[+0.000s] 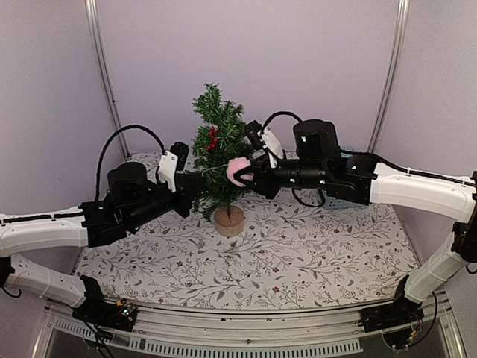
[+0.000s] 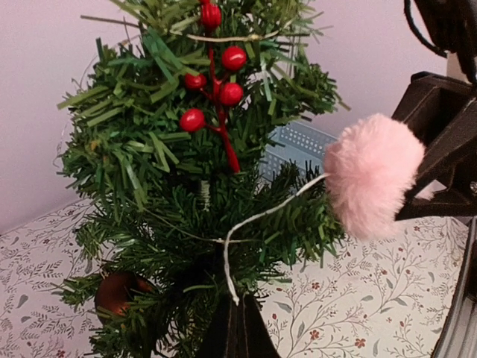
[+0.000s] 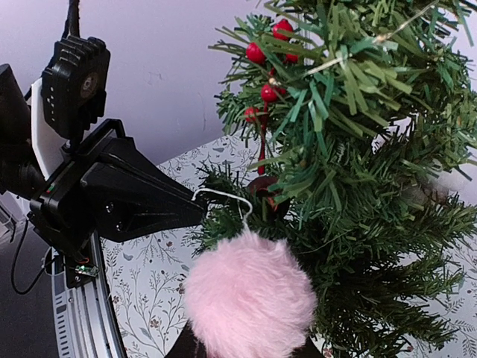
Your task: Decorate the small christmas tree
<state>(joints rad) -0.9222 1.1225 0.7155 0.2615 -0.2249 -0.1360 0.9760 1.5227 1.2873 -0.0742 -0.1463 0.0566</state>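
- pinching the white string loop [image 2: 257, 218], the left gripper [image 2: 235, 328] is closed on it; hold it taut.
- small christmas tree [image 1: 218, 142] stands upright between both grippers; aim for a firm branch tip.
- right gripper [image 1: 257, 177] clamps the pink pompom [image 1: 238, 171]; release once hooked.

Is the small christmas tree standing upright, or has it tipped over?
Upright. The small christmas tree stands on its wooden stump base on the table, pointed top upward.
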